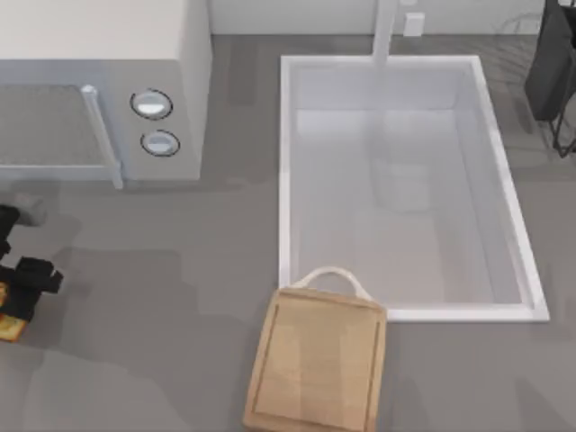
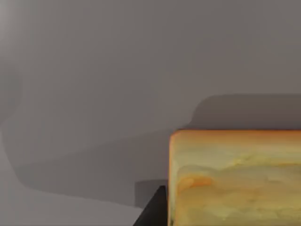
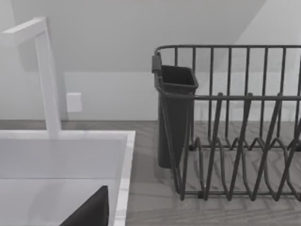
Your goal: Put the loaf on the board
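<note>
The loaf is golden-yellow with an orange crust and lies at the far left edge of the counter. My left gripper is right over it, shut on it. In the left wrist view the loaf looms close, with a dark finger pressed against its side. The light-wood board lies at the front centre, well to the right of the loaf, its pale loop handle pointing toward the sink. A dark part of my right gripper shows over the sink's corner in the right wrist view.
A white sink with a faucet takes up the centre right. A microwave stands at the back left. A dark wire dish rack with a cup stands at the back right. Bare grey counter lies between loaf and board.
</note>
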Available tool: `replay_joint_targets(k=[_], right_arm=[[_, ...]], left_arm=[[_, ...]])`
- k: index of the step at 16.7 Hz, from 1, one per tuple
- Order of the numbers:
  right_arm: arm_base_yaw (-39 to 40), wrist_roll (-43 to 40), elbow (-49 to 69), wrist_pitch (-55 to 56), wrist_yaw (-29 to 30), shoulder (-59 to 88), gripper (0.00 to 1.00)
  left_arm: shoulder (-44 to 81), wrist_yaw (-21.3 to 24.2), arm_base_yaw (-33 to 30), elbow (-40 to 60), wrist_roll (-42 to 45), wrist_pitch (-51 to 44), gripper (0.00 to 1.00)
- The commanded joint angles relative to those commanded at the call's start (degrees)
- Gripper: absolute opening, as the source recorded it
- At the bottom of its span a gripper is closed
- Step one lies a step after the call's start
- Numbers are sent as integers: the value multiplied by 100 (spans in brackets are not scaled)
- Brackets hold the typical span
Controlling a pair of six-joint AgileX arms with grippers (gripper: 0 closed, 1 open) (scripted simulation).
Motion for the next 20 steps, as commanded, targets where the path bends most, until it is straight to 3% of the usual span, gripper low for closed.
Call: replay_joint_targets(k=[6,14,20], right_arm=[[0,0,0,0,0,0,100],[0,0,0,0,0,0,100],[0,0,0,0,0,0,100]], left_arm=[[-98,30,-3,104,-16,-141,0],[-805,28,-25,1293,-31,-2115,0],[-932,24,-18,1449,-30,-2337,0]])
